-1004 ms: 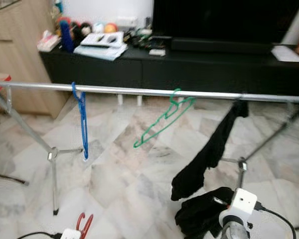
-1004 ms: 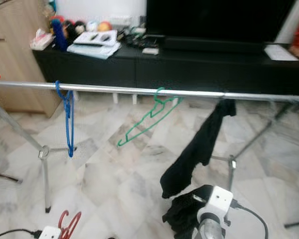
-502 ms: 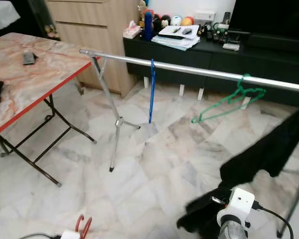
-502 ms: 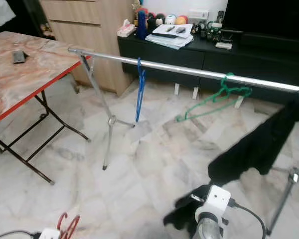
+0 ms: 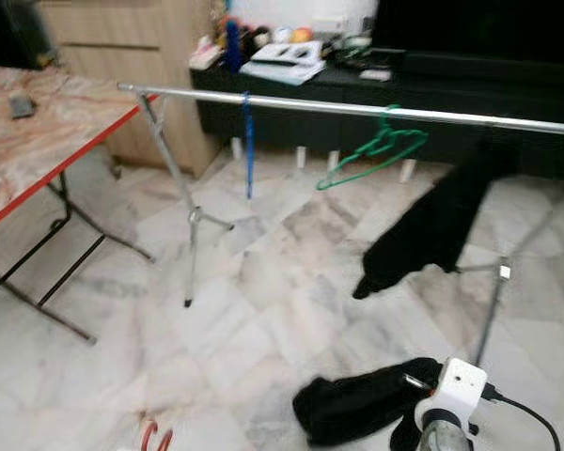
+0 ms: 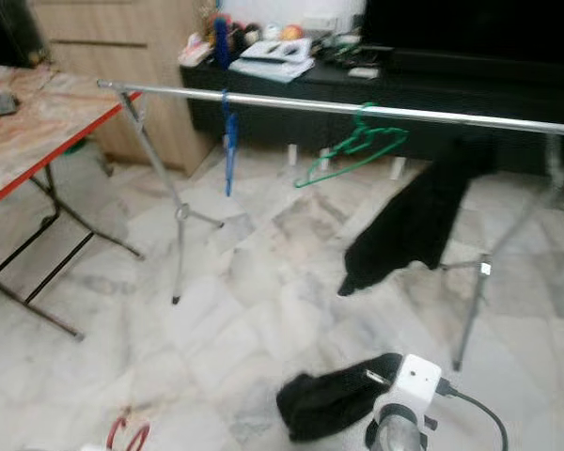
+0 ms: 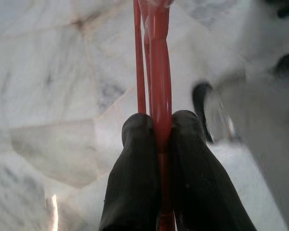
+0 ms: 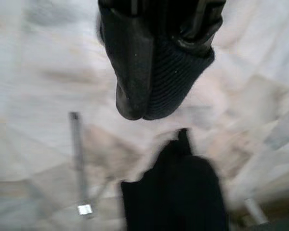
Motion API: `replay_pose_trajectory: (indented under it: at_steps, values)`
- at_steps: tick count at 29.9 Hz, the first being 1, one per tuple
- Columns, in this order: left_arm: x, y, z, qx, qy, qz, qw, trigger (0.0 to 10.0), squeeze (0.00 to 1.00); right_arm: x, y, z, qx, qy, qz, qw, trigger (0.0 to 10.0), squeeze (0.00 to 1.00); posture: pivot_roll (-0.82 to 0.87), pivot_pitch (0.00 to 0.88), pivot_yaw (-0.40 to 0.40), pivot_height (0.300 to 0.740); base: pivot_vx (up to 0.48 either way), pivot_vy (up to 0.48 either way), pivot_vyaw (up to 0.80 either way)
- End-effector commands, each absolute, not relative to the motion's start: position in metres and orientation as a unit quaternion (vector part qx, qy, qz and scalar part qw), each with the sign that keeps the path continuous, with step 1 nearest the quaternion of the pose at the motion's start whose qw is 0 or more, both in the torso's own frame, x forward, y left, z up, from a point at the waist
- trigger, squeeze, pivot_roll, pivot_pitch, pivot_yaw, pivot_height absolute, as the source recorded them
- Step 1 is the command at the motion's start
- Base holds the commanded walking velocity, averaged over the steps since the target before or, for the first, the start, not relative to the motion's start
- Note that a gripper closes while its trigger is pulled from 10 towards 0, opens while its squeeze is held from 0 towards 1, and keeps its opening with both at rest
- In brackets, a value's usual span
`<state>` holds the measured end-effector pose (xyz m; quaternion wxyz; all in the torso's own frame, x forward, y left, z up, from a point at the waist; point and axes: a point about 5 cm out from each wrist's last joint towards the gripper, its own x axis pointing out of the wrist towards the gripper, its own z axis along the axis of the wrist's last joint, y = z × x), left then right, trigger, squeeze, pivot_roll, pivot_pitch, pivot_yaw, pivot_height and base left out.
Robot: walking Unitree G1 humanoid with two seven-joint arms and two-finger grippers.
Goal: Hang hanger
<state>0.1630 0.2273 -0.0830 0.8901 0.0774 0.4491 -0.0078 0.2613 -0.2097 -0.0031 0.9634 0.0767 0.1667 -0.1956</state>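
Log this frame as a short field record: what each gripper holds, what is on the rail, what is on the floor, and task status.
left gripper: shut on red hanger, held low
right gripper: shut on black cloth
rail: blue hanger, green hanger, black garment draped over it
floor: nothing lying near the right arm
beside rail: red-edged marble table
task status: red hanger not yet hung

The head camera's view now sits between its two earlier aims: the red-edged table (image 5: pixel 38 141) remains at the left but shows less of its top, and the rail (image 5: pixel 357 108) spans the frame. The black garment (image 5: pixel 432 225) on the rail is fully visible again, and more of the black cloth (image 5: pixel 357 409) in the right gripper shows.
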Motion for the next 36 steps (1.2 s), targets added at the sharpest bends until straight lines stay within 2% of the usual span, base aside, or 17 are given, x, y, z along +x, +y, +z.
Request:
replay_pose_trajectory:
  at_steps: [1,7,26,36]
  values:
    - [0.158,0.228,-0.085,0.084,0.459,-0.011,0.884,10.0,0.0,0.26,-0.208,-0.005,0.084,0.169,-0.197,0.962,10.0,0.0,-0.11,0.13,0.03,0.74,-0.349,0.0,-0.8]
    - [0.16,0.229,-0.084,0.085,0.453,-0.008,0.887,10.0,0.0,0.262,-0.208,-0.003,0.086,0.165,-0.195,0.963,10.0,0.0,-0.11,0.129,0.027,0.74,-0.116,0.0,-0.8]
    - [0.17,0.224,-0.08,0.078,0.442,-0.022,0.893,10.0,0.0,0.265,-0.206,-0.001,0.085,0.162,-0.188,0.965,10.0,0.0,-0.11,0.127,0.029,0.74,0.0,0.0,0.0]
    - [0.179,0.227,-0.075,0.071,0.422,-0.012,0.904,10.0,0.0,0.271,-0.202,0.002,0.078,0.16,-0.147,0.973,10.0,0.0,-0.1,0.124,0.026,0.74,0.052,0.0,0.0]
